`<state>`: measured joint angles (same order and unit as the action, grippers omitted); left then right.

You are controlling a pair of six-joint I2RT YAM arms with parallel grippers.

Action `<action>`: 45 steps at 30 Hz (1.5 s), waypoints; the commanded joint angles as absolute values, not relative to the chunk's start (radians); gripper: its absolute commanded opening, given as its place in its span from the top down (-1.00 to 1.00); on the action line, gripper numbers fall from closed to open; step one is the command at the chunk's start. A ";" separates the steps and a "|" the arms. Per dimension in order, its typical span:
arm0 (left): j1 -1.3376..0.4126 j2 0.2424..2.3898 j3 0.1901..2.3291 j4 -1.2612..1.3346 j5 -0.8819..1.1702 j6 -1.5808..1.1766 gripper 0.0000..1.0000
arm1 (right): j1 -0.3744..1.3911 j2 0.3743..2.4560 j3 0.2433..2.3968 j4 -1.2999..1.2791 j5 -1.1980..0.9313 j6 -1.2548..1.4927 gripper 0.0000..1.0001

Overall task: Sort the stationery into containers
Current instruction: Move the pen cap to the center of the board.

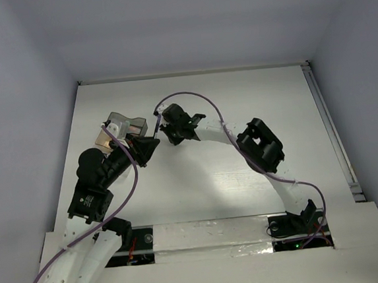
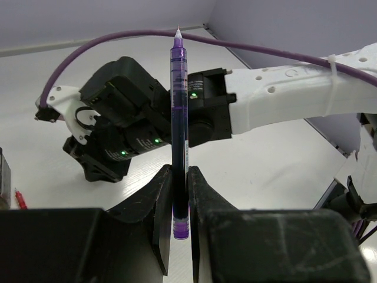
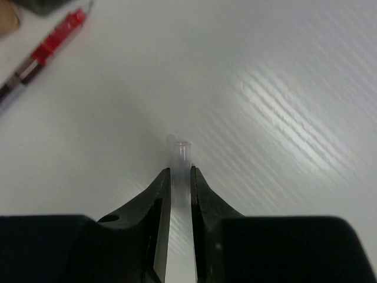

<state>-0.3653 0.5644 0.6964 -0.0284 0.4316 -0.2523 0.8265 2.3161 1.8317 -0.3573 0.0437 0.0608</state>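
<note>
A purple pen [image 2: 178, 88], uncapped with its fine tip pointing away, stands between the fingers of my left gripper [image 2: 179, 177], which is shut on its lower barrel. My right gripper [image 3: 181, 177] is down at the white table, its jaws closed against a small clear pen cap [image 3: 181, 156]. From the top view the left gripper [image 1: 150, 148] sits just right of the clear-grey and tan containers [image 1: 125, 128], and the right gripper [image 1: 174, 136] is close by on its right. A red pen [image 3: 56, 38] lies on the table up and left of the right gripper.
The right arm [image 2: 283, 100] and its purple cable [image 2: 106, 44] cross in front of the left gripper. A rail [image 1: 330, 129] runs along the table's right edge. White walls close in the back and sides.
</note>
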 commanded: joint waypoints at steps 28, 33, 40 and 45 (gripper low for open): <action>-0.331 0.580 0.703 0.008 0.459 -0.259 1.00 | 0.847 1.697 1.077 -0.241 0.019 0.090 -0.24; -0.322 0.578 0.703 0.009 0.462 -0.259 1.00 | 0.856 1.654 0.964 -0.070 -0.287 0.316 -0.21; -0.322 0.583 0.703 0.009 0.465 -0.259 1.00 | 0.865 1.735 0.988 -0.054 -0.250 0.371 -0.22; -0.322 0.583 0.703 0.009 0.460 -0.259 1.00 | 0.865 1.772 1.022 -0.103 -0.109 0.368 -0.23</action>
<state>-0.3252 0.5816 0.6964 -0.0284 0.4442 -0.2527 0.8589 1.7508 0.9833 -0.1040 -0.1967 0.3447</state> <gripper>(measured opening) 0.087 0.614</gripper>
